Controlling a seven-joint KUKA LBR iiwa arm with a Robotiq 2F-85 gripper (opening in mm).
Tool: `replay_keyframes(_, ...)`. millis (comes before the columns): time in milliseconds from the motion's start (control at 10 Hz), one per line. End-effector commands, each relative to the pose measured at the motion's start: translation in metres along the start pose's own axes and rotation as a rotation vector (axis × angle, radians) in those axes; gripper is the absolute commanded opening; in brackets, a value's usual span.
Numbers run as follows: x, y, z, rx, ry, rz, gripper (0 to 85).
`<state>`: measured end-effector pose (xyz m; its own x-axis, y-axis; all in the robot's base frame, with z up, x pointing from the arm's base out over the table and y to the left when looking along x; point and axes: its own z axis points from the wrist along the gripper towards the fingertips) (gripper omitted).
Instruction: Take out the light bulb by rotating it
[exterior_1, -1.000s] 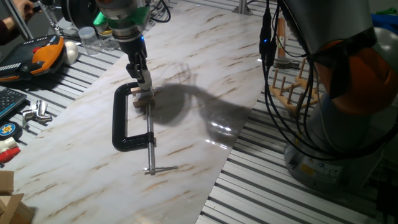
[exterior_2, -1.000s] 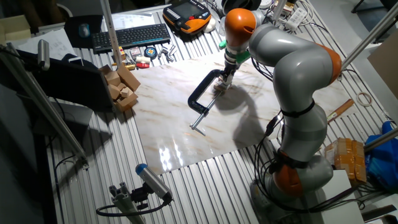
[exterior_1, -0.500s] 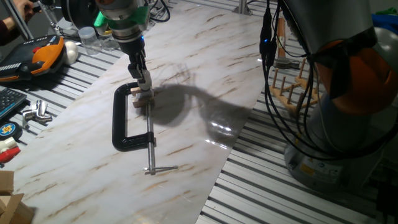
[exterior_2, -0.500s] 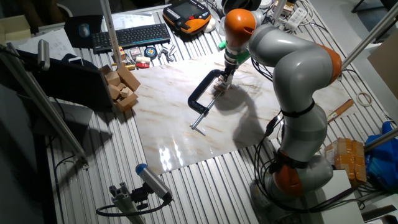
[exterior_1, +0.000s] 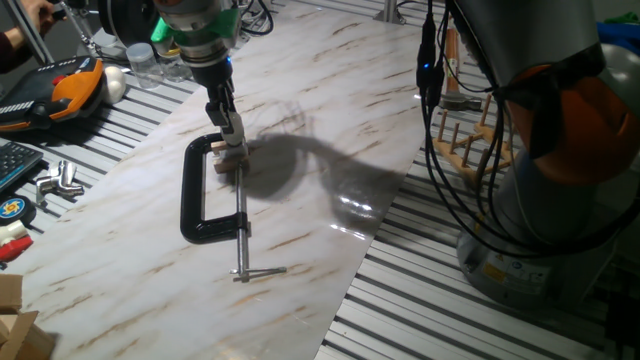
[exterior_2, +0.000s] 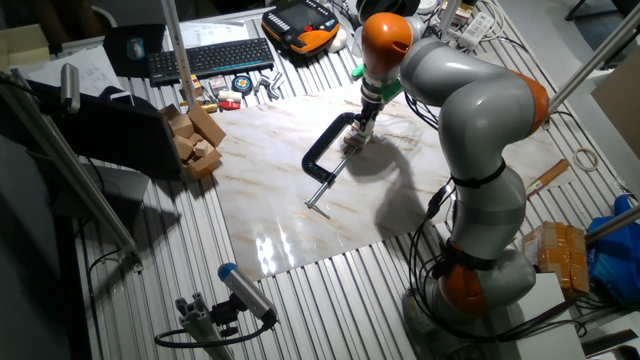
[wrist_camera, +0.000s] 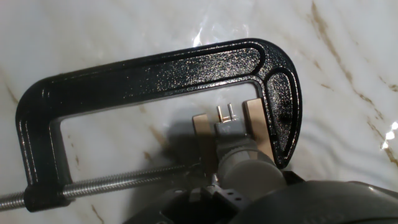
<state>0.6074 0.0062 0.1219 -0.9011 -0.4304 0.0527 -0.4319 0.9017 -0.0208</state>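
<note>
The light bulb (wrist_camera: 244, 163) is a small frosted shape with a grey base and two thin pins (wrist_camera: 226, 114) at its tip. It hangs over the gap in the small wooden block (wrist_camera: 255, 124). A black C-clamp (wrist_camera: 155, 78) lying on the marble board grips that block. My gripper (exterior_1: 230, 128) stands upright right above the block (exterior_1: 229, 157) and is shut on the bulb. The other fixed view shows the gripper (exterior_2: 361, 127) at the clamp's jaw end (exterior_2: 330, 150). In the hand view the bulb and the hand's dark body hide the fingers.
The clamp's screw and T-handle (exterior_1: 244, 268) reach toward the marble board's near edge (exterior_1: 340, 300). An orange-and-black tool (exterior_1: 72, 88), a white ball (exterior_1: 115, 82) and glass jars (exterior_1: 145, 62) lie beyond the board. Wooden blocks (exterior_2: 195, 140) and a keyboard (exterior_2: 210, 58) sit on the slatted table.
</note>
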Motion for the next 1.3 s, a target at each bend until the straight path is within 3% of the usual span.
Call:
replay_keyframes(0,0.0001,-0.0001,0.0000,0.000,-0.003,0.000,17.0)
replay_keyframes(300,0.0001,0.0003,0.0004,0.003,-0.017,0.000,17.0)
replay_keyframes(400,0.0002,0.0003,0.0007,0.003,-0.021,0.000,34.0)
replay_keyframes(800,0.0004,0.0001,0.0011,0.003,-0.039,-0.002,34.0)
replay_keyframes(900,0.0003,0.0002,0.0010,0.006,-0.041,-0.002,51.0)
replay_keyframes(1000,0.0004,0.0002,0.0009,0.009,-0.044,-0.002,51.0)
replay_keyframes(1100,0.0004,0.0002,0.0009,0.009,-0.044,-0.002,68.0)
replay_keyframes(1200,0.0004,0.0003,0.0008,0.009,-0.044,-0.002,68.0)
